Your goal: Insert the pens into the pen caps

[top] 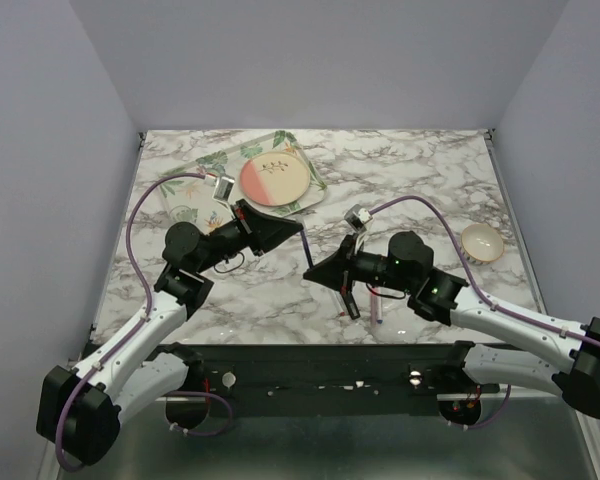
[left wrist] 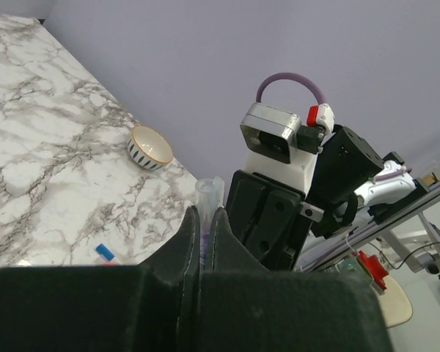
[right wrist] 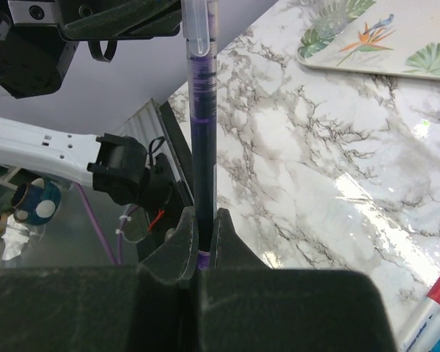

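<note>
My right gripper is shut on the thin dark navy pen, held clear of the table. The pen's far end sits inside a clear pen cap. My left gripper is shut on that cap, with purple showing through it. In the top view the pen spans the gap between the two grippers. A chunky dark marker and a pink-and-white pen lie under the right arm. A white red-tipped pen and a bright blue cap lie on the marble.
A leaf-print tray with a pink plate stands at the back left. A small striped bowl sits at the right. A glass stands by the tray. The two arms are close together mid-table.
</note>
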Motion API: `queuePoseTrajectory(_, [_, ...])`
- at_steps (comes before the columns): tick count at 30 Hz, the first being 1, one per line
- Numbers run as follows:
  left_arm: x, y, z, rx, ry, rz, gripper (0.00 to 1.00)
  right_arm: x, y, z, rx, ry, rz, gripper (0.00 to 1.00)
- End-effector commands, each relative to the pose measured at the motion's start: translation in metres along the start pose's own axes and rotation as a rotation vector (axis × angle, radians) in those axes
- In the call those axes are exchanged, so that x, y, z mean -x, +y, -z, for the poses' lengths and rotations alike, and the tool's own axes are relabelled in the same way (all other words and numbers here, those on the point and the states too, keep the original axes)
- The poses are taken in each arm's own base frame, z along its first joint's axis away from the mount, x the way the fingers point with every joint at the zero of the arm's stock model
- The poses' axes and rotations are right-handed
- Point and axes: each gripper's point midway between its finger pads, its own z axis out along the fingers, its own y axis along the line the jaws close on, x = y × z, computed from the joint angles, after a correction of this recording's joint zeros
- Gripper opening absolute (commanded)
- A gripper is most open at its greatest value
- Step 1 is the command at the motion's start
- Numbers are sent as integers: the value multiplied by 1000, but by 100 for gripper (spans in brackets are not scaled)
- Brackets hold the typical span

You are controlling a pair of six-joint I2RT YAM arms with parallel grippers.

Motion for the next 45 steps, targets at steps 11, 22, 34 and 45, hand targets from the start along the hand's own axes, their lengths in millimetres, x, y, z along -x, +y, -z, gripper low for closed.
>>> queuePoseTrajectory(11, [0,-38,-2,-47,78,-42,68,66,39,17,128,-230,128,1])
queuePoseTrajectory(22, [34,-67,-20,-106,76,-189,78,53,48,26,183,-202,99,1])
queuePoseTrajectory(34, [45,-61,-41,-115,89,-224,69,44,45,26,176,-168,72,1])
queuePoseTrajectory(45, [19,-61,-35,-207,132,-96,0,53,38,25,127,-215,42,1])
